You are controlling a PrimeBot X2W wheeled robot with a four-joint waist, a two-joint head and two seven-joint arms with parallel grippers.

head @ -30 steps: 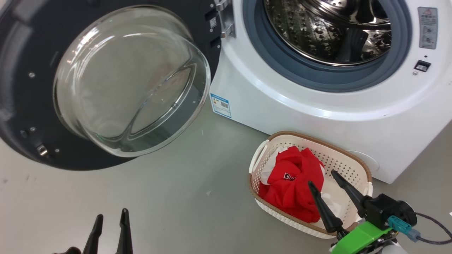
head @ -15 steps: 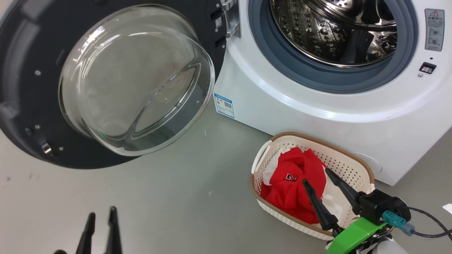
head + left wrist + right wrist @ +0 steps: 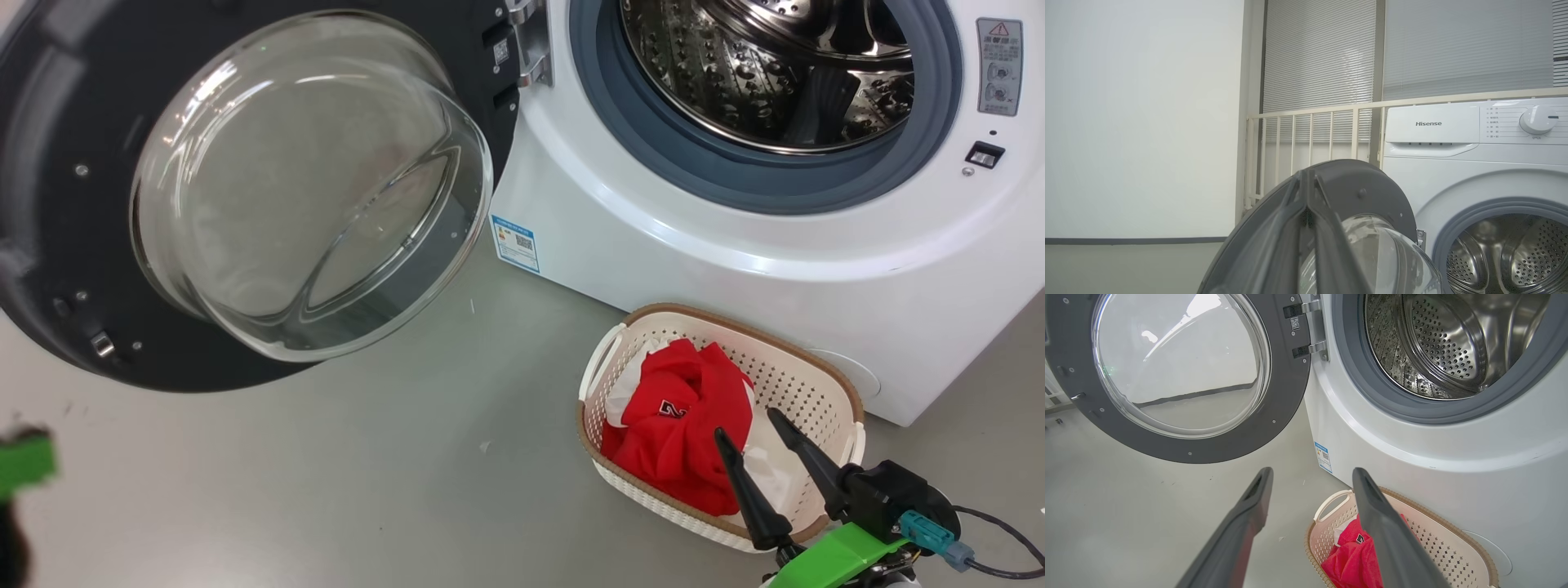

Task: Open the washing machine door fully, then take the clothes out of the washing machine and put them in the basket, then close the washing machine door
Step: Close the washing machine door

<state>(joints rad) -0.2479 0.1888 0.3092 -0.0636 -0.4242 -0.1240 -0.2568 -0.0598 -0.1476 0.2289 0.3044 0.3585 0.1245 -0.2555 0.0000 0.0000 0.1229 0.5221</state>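
Plainly, the unloading looks done. Nearest, the right gripper (image 3: 744, 421) hovers with its fingers spread and empty, well above and short of the basket (image 3: 816, 367). The clothes (image 3: 678, 433) lie bunched inside it, red with some white showing. The basket sits on the floor (image 3: 367, 474), close against the front of the washing machine (image 3: 735, 253). The left gripper (image 3: 1306, 175) has its fingers pressed together on nothing and points towards the edge of the washing machine door (image 3: 49, 245). That door stands swung wide to the left, so opening is finished. Behind it, the visible part of the steel drum (image 3: 735, 82) holds no fabric. By my reading, only closing the door is left. The floor is smooth pale grey with a few small specks. Beyond are a plain white wall (image 3: 1143, 122), a cream railing (image 3: 1310, 134) and closed blinds (image 3: 1323, 53).
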